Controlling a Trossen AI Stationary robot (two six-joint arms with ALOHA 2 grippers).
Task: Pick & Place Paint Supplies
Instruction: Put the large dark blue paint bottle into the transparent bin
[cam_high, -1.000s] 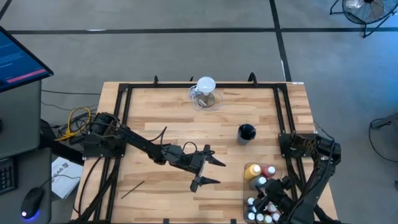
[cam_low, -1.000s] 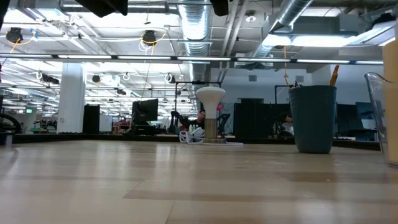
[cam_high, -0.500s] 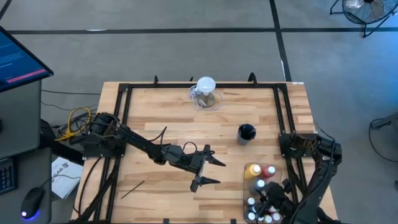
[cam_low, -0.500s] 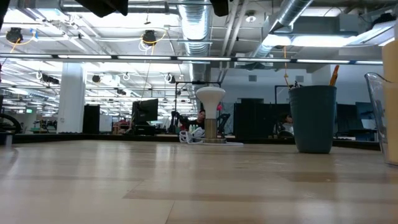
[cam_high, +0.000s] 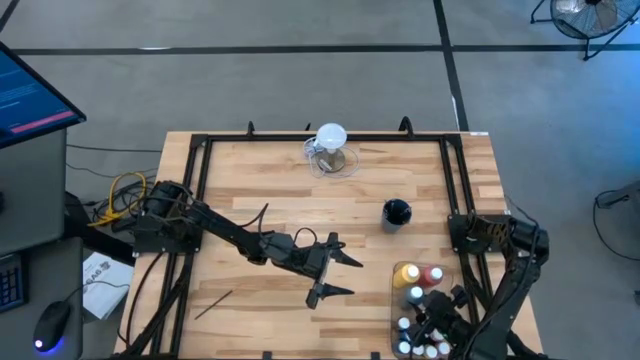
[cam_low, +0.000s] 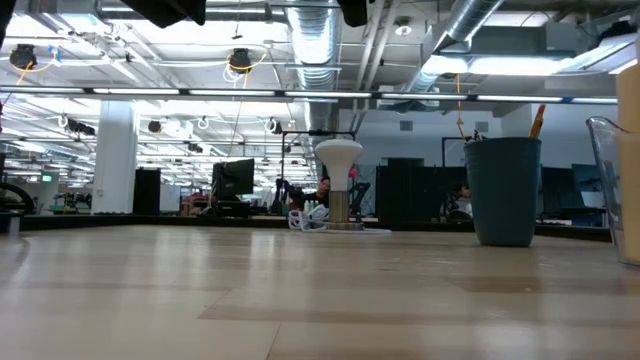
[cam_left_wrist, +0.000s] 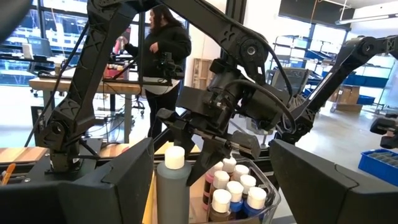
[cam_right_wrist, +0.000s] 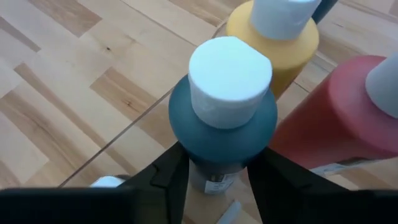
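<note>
right gripper (cam_right_wrist: 214, 174) clamped on blue bottle (cam_right_wrist: 222, 118), yellow bottle (cam_right_wrist: 277, 37) and red bottle (cam_right_wrist: 339, 115) crowding it; left gripper (cam_high: 335, 275) open mid-table

Left gripper (cam_left_wrist: 211, 180): own two dark fingers (cam_left_wrist: 118, 180) stand wide apart in the foreground, nothing between them.

Clear bin (cam_left_wrist: 264, 202): seen through the gap between the fingers. Inside it, a cluster of small white-capped paint bottles (cam_left_wrist: 233, 193). At the near side of the bin stands a taller grey-blue squeeze bottle (cam_left_wrist: 171, 186), upright, white cap on.

Right gripper (cam_left_wrist: 208, 146): directly above the bin, fingers angled down around the squeeze bottle's body; contact cannot be confirmed.

Beyond the bin: a person (cam_left_wrist: 163, 53) in dark clothing standing at a workbench (cam_left_wrist: 81, 84).
</note>
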